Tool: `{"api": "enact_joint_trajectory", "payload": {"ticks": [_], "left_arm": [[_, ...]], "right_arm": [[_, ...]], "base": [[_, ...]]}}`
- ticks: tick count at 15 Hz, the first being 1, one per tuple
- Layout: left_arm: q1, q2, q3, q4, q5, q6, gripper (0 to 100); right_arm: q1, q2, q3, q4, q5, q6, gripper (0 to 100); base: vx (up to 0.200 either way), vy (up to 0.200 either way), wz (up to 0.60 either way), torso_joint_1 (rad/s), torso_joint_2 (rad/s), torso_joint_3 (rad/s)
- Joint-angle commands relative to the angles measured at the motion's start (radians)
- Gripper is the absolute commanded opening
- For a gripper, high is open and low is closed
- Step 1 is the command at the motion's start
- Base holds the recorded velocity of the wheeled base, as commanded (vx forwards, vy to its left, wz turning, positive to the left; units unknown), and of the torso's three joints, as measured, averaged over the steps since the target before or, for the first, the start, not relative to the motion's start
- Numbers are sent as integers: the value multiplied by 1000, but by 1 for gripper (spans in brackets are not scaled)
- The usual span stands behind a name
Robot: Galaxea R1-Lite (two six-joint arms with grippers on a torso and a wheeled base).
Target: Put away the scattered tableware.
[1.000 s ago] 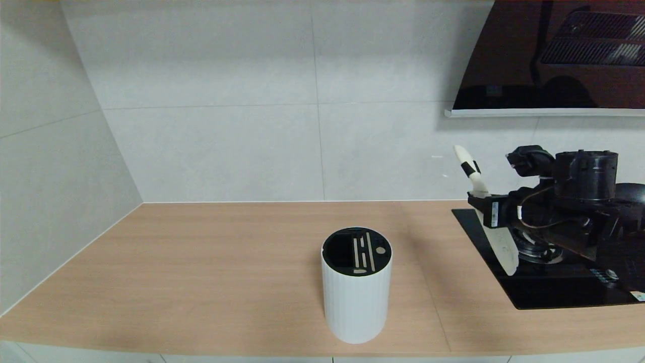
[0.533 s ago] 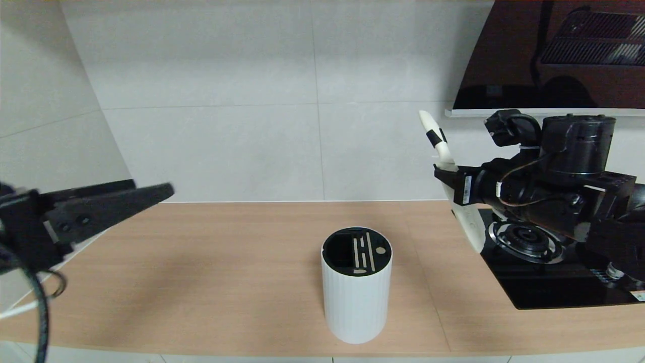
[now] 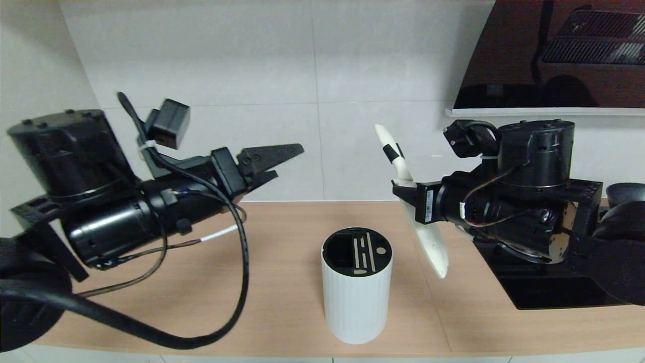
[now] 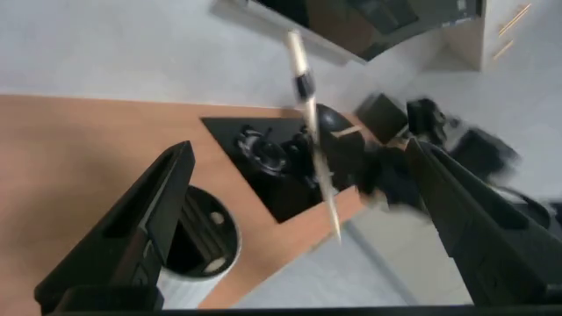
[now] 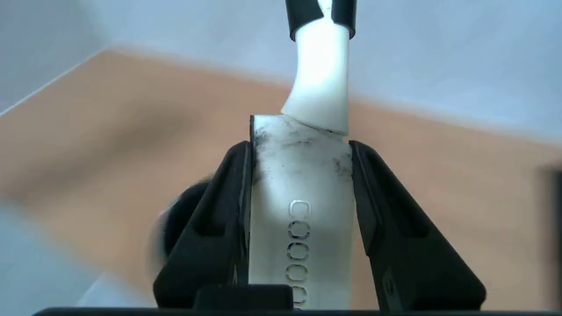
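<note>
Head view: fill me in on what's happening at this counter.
The right end effector is shut on a white-bladed knife with a black-banded white handle. It holds the knife tip-down in the air, just right of the white ribbed cylindrical holder with a black slotted top, which stands on the wooden counter. The left end effector hangs open and empty above the counter's left side. The knife is not yet in a slot.

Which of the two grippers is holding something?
The right gripper, shut on the white knife; the left gripper is open and empty.
</note>
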Motion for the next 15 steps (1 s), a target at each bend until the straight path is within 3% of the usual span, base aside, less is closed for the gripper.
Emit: {"api": "enact_joint_trajectory", "payload": {"ticks": [1,4,9,15], "left_arm": [[-56,114,3,-63,9,-16,100],[-81,186,3,-230,15,-69,100],[-170,234,-9,-241,90,-68,100],[-173,237,1,-296,96,-60,100]], "right_arm": [[61,-9,-8,12,-7,11,0],[92,-6,-7,12,-17,22,0],[186,32,1,12,-73,30,0],[216,35,4,9,-93,30,0]], "base": [[0,0,0,0,0,0],[0,0,0,0,0,0],[0,0,0,0,0,0],[0,0,0,0,0,0]]}}
